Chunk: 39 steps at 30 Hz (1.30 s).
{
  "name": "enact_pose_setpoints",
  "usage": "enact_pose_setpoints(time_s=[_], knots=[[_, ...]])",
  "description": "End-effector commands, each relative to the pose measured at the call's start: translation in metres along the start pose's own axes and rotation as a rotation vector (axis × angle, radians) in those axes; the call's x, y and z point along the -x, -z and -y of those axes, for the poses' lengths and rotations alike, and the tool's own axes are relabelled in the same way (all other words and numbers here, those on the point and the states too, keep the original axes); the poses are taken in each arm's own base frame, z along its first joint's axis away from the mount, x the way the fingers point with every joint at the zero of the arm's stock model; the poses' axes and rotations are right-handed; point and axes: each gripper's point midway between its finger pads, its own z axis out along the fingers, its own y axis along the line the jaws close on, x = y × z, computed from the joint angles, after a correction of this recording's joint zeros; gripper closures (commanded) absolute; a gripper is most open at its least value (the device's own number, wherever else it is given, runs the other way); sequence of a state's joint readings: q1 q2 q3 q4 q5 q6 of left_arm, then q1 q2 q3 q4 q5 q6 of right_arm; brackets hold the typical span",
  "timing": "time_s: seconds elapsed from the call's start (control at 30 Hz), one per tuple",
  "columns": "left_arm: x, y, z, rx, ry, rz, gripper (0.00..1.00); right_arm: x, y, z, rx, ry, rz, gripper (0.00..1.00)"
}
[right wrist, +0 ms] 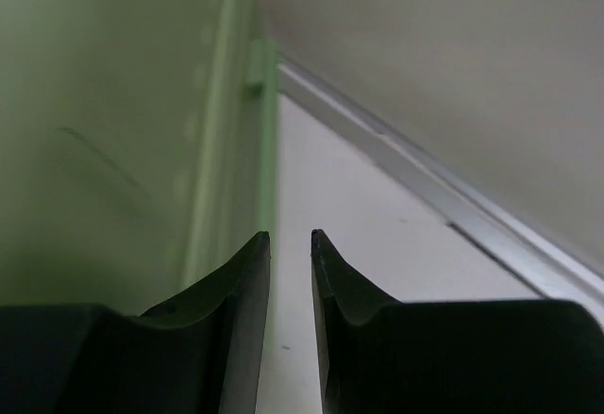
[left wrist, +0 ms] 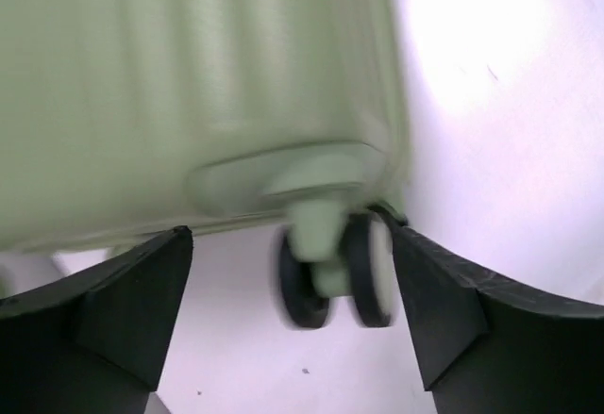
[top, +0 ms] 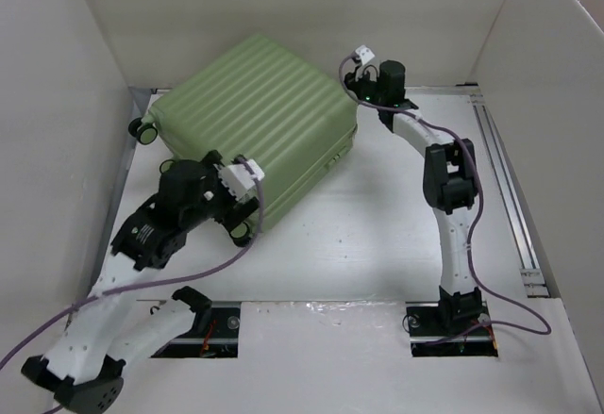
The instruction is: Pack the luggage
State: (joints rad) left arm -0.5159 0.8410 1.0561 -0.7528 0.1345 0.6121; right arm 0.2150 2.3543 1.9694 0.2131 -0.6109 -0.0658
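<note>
The luggage (top: 255,122) is a light green ribbed suitcase, closed and lying flat at the back left of the table. My left gripper (top: 238,218) is open at the case's near corner. In the left wrist view, that gripper (left wrist: 288,235) has a black twin wheel (left wrist: 330,277) between its fingers, close to the right one; the shell (left wrist: 189,84) fills the top. My right gripper (top: 351,79) is at the case's back right corner. In the right wrist view, that gripper (right wrist: 291,235) is nearly shut with a narrow gap and holds nothing; the green side wall (right wrist: 113,150) is on its left.
White walls enclose the table on the left, back and right. A metal rail (top: 510,197) runs along the right side and shows in the right wrist view (right wrist: 425,178). Another wheel (top: 144,131) sticks out at the case's left corner. Purple cables trail from both arms.
</note>
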Motion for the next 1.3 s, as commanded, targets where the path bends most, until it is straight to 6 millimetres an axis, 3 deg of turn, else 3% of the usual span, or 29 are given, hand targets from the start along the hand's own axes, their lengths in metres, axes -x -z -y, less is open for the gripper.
enact_pose_setpoints(time_s=[0.0,0.03,0.07,0.17,0.23,0.3,0.33,0.37,0.4,0.43,0.53,0.57,0.67,0.73,0.77,0.8,0.83,0.87,0.93,0.97,1.0,1.03,1.07,1.1,1.13,1.2,1.23,1.27], knots=[[0.063,0.059,-0.073,0.411,0.228,0.291,0.14,-0.005,-0.026,-0.059,0.141,-0.012,-0.003,0.7],[0.071,0.072,-0.09,0.507,0.31,0.353,0.14,-0.006,-0.027,-0.055,0.12,-0.012,-0.003,0.7],[0.072,0.082,-0.101,0.577,0.345,0.364,0.21,-0.011,-0.029,-0.059,0.118,-0.017,-0.013,0.7],[0.049,0.088,-0.134,0.765,0.44,0.241,0.4,-0.011,-0.029,-0.057,0.098,-0.041,-0.015,0.7],[0.018,0.066,-0.143,0.806,0.507,0.055,0.58,-0.011,-0.029,-0.058,0.107,-0.041,-0.015,0.7],[-0.017,0.04,-0.129,0.738,0.589,-0.116,0.77,-0.009,-0.025,-0.055,0.107,-0.043,-0.014,0.7],[-0.036,0.037,-0.131,0.739,0.655,-0.166,0.89,-0.009,-0.025,-0.055,0.107,-0.043,-0.014,0.7],[-0.047,0.027,-0.126,0.687,0.708,-0.191,0.94,-0.013,-0.024,-0.057,0.117,-0.048,-0.021,0.7],[-0.065,0.022,-0.125,0.678,0.76,-0.238,0.96,-0.011,-0.024,-0.059,0.129,-0.043,-0.013,0.7],[-0.098,0.026,-0.138,0.716,0.852,-0.318,0.97,-0.011,-0.024,-0.06,0.138,-0.043,-0.013,0.7],[-0.14,0.007,-0.146,0.613,1.023,-0.375,0.99,-0.022,-0.022,-0.068,0.178,-0.049,-0.021,0.7],[-0.152,0.004,-0.152,0.616,1.059,-0.389,0.99,-0.016,-0.02,-0.071,0.188,-0.042,-0.01,0.74],[-0.163,-0.024,-0.171,0.586,1.003,-0.39,0.93,-0.017,-0.01,-0.088,0.219,-0.033,-0.001,0.77],[-0.157,-0.046,-0.187,0.553,0.925,-0.346,0.89,-0.017,-0.002,-0.104,0.26,-0.025,0.007,0.8],[-0.161,-0.066,-0.187,0.497,0.905,-0.36,0.84,-0.037,0.005,-0.12,0.285,-0.047,-0.025,0.8],[-0.153,-0.082,-0.187,0.465,0.865,-0.357,0.82,-0.018,0.012,-0.135,0.301,-0.023,0.013,0.81],[-0.143,-0.098,-0.186,0.405,0.836,-0.328,0.8,-0.018,0.018,-0.145,0.312,-0.018,0.017,0.81],[-0.131,-0.124,-0.184,0.336,0.759,-0.327,0.76,-0.02,0.031,-0.167,0.336,-0.01,0.023,0.81],[-0.12,-0.148,-0.18,0.277,0.714,-0.318,0.74,-0.022,0.046,-0.188,0.35,-0.004,0.025,0.83],[-0.11,-0.158,-0.187,0.265,0.687,-0.294,0.74,-0.025,0.053,-0.198,0.353,-0.01,0.014,0.83],[-0.115,-0.175,-0.181,0.228,0.688,-0.316,0.74,-0.048,0.065,-0.216,0.363,-0.037,-0.036,0.83],[-0.107,-0.184,-0.178,0.194,0.656,-0.303,0.73,-0.032,0.078,-0.228,0.366,-0.019,-0.012,0.83],[-0.098,-0.191,-0.175,0.156,0.653,-0.278,0.73,-0.035,0.086,-0.234,0.347,-0.021,-0.021,0.83],[-0.088,-0.194,-0.176,0.145,0.624,-0.25,0.73,-0.058,0.101,-0.251,0.357,-0.043,-0.07,0.83],[-0.076,-0.202,-0.172,0.117,0.591,-0.224,0.72,-0.044,0.114,-0.261,0.352,-0.024,-0.043,0.83],[-0.053,-0.207,-0.171,0.087,0.535,-0.147,0.68,-0.049,0.128,-0.27,0.317,-0.021,-0.052,0.83],[-0.04,-0.204,-0.172,0.079,0.521,-0.115,0.66,-0.062,0.137,-0.281,0.315,-0.035,-0.078,0.83],[-0.027,-0.202,-0.174,0.076,0.506,-0.081,0.64,-0.053,0.143,-0.28,0.293,-0.043,-0.058,0.83]])
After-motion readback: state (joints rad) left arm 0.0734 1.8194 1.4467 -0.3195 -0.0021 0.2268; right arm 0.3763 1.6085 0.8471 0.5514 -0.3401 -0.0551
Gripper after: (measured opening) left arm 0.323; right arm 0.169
